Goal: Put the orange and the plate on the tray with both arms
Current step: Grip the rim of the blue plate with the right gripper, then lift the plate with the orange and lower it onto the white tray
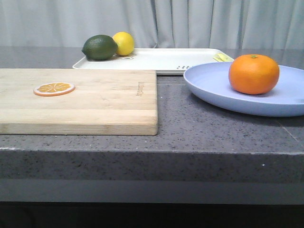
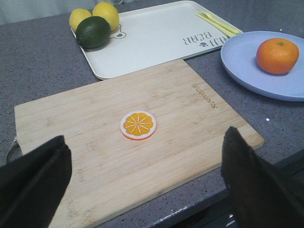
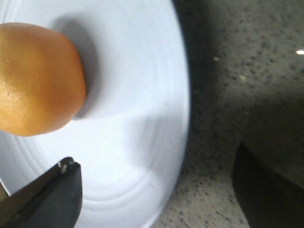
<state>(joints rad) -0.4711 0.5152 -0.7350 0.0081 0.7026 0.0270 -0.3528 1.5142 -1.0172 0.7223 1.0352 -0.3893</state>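
You have the orange sitting on the plate at the bench's right. Left of it lies the cutting board, carrying the slice. Behind both, the tray holds the lime and lemons at its left end.

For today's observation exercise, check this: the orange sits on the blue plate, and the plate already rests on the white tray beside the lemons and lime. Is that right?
Not quite. The orange does sit on the plate, but the plate rests on the grey counter, in front of the tray, not on it. The left wrist view shows this. The lemons and lime are on the tray.
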